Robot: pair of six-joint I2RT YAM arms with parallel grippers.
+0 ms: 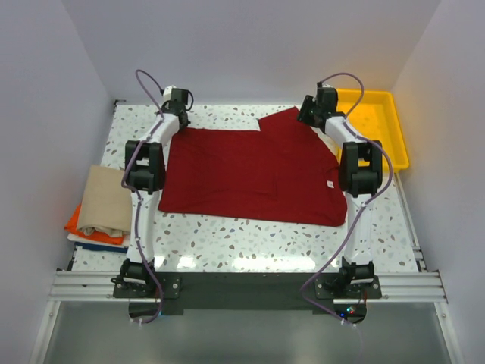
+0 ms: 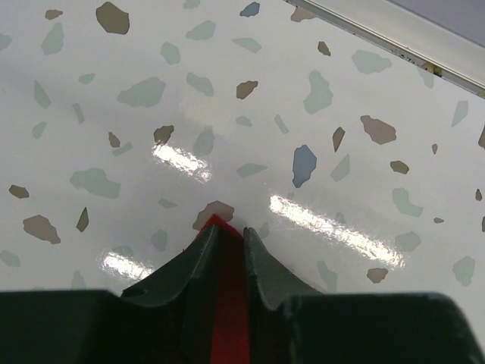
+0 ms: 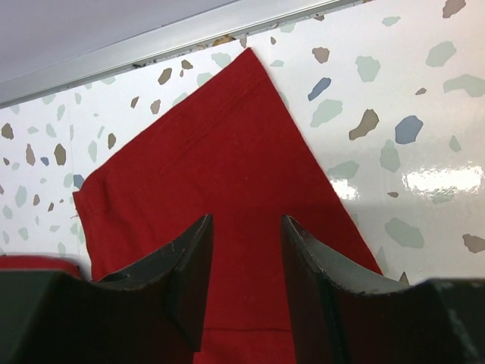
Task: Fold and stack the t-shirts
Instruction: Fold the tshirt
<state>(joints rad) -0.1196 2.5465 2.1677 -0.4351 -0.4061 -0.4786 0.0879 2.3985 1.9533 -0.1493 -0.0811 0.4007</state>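
Observation:
A dark red t-shirt (image 1: 250, 173) lies spread flat in the middle of the table, a small white label (image 1: 330, 183) near its right edge. My left gripper (image 1: 171, 106) is at its far left corner and is shut on the red cloth (image 2: 224, 288), whose tip shows between the fingers (image 2: 198, 262). My right gripper (image 1: 309, 114) is open just above the far right sleeve (image 3: 220, 167), which points toward the back edge. A stack of folded shirts, tan (image 1: 106, 199) on top of orange (image 1: 76, 221) and blue (image 1: 98, 246), sits at the table's left edge.
A yellow plastic tray (image 1: 379, 125) stands at the back right corner. White walls enclose the table on three sides. A metal rail (image 3: 182, 34) runs along the back edge. The arm bases sit on the near rail.

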